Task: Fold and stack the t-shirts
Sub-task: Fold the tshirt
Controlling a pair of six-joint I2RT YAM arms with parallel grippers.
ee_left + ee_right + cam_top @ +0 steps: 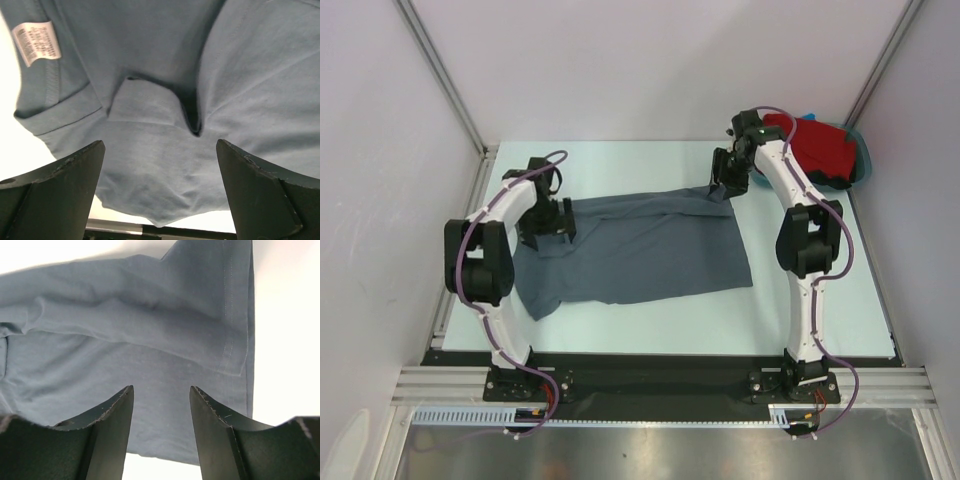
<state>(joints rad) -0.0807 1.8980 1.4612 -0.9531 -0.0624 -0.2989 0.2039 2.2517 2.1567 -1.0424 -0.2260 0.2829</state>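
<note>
the grey t-shirt is lying rumpled on the counter, not yet folded. the left gripper and right gripper are hovering spread over it. the red t-shirt is sitting in the tub, not yet folded either.

1. From above, the left pincer covers part of the left end of the grey shirt. Its fingers are too small there to show how far apart they are.
2. The right pincer likewise hides the shirt's far right corner.
3. The right arm crosses the red shirt and the teal tub, hiding their left side. A dark scrap beneath the red cloth is too small to identify.
4. In the left wrist view, the print on the label is too small to read, and the shirt runs off the top and right edges.
5. In the right wrist view, the left and top edges cut off the shirt, and the desk is washed out to featureless white.
</note>
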